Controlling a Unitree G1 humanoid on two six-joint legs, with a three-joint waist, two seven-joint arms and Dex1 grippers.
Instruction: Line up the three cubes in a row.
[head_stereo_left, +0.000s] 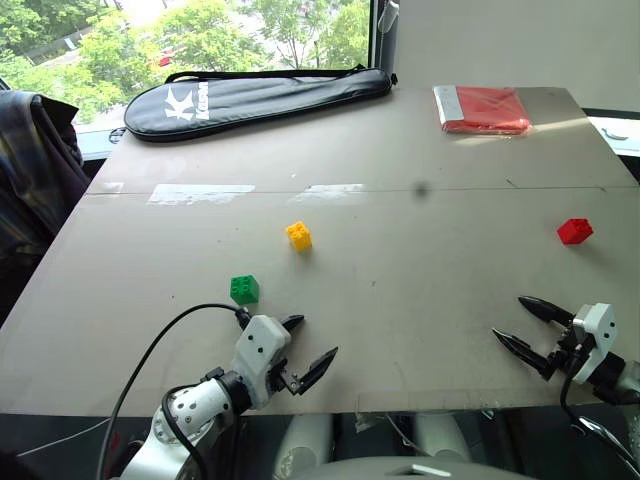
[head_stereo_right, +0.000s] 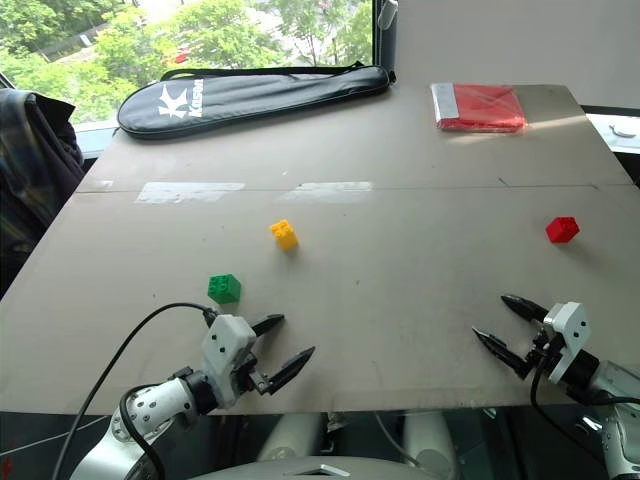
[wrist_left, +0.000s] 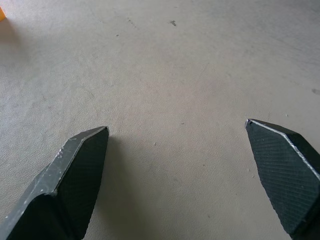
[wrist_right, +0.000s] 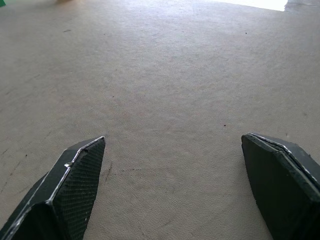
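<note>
Three studded cubes lie apart on the grey table (head_stereo_left: 400, 250). The yellow cube (head_stereo_left: 299, 236) sits near the middle, the green cube (head_stereo_left: 244, 289) nearer me and to its left, and the red cube (head_stereo_left: 575, 231) far off to the right. My left gripper (head_stereo_left: 313, 340) hovers open near the table's front edge, just right of and nearer than the green cube, holding nothing. At the front right my right gripper (head_stereo_left: 521, 324) is open too, well short of the red cube. Both wrist views show spread black fingers (wrist_left: 75, 175) over bare table.
A black racket bag (head_stereo_left: 255, 98) lies along the table's far left edge. A flat red packet (head_stereo_left: 482, 108) rests at the far right corner. A plaid cloth (head_stereo_left: 35, 160) hangs beside the table on the left. A black cable (head_stereo_left: 160, 340) loops over the front edge.
</note>
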